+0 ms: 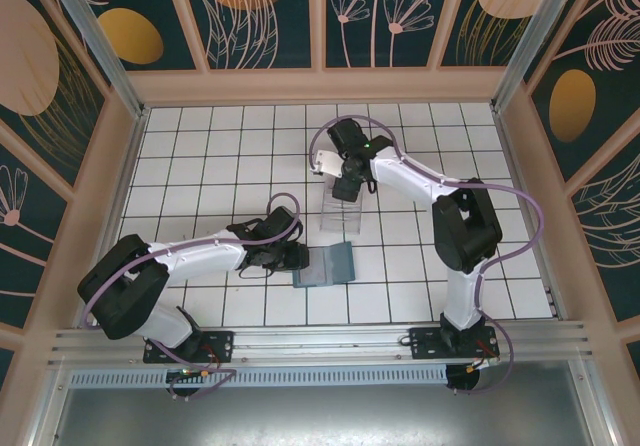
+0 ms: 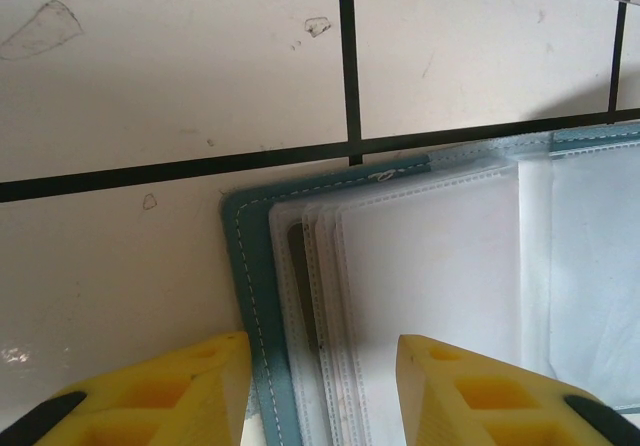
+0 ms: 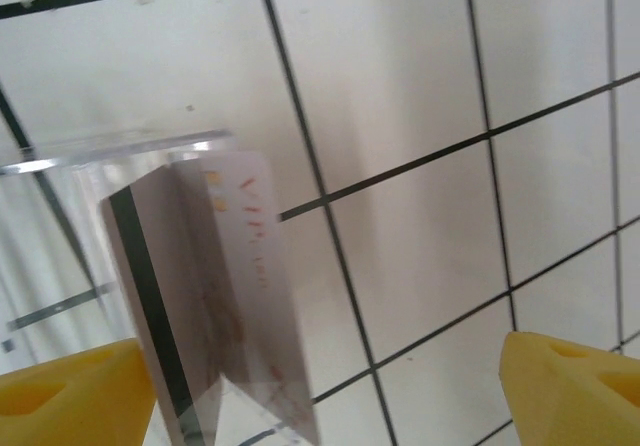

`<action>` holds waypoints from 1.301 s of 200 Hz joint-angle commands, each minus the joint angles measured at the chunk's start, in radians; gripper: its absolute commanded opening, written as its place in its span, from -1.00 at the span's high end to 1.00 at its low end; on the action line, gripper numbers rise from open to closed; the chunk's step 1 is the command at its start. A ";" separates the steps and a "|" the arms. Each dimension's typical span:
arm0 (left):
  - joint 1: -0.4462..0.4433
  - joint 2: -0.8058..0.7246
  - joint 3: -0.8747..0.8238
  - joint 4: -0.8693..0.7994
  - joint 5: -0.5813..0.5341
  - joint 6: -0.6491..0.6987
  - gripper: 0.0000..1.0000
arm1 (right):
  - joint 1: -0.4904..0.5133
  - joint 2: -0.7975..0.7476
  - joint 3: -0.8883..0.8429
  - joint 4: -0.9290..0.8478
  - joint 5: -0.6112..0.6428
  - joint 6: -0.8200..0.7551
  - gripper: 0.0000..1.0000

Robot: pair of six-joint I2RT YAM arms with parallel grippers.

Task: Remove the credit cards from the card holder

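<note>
Right fingers [image 3: 70,391] spread; pale card [image 3: 190,296] tilted, long axis toward them.

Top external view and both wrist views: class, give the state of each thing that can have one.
card holder: open, lying flat.
pale card: out of the holder, standing tilted at the clear tray.
left gripper: jaws apart over the card holder's edge.
right gripper: open wide.

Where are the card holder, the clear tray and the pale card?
card holder [image 2: 247,266], left wrist view, teal stitched border.
clear tray [image 1: 340,221], top external view, transparent wall.
pale card [image 3: 250,266], right wrist view, lettered face.
</note>
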 commanded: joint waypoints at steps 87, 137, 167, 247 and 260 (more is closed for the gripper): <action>-0.005 -0.031 -0.002 -0.020 -0.021 0.003 0.12 | -0.019 -0.015 0.038 0.111 0.129 0.002 -0.75; -0.005 -0.040 0.000 -0.020 -0.043 0.001 0.13 | -0.019 -0.067 0.048 0.133 0.129 0.147 -0.70; -0.001 -0.049 0.000 -0.007 -0.056 -0.004 0.13 | -0.012 -0.103 0.042 0.137 0.134 0.404 -0.51; 0.044 -0.043 0.009 0.032 -0.038 0.014 0.13 | 0.015 -0.313 -0.145 0.054 -0.120 1.126 -0.19; 0.054 -0.043 0.006 0.038 -0.044 0.016 0.13 | 0.023 -0.335 -0.175 0.023 -0.174 1.214 -0.15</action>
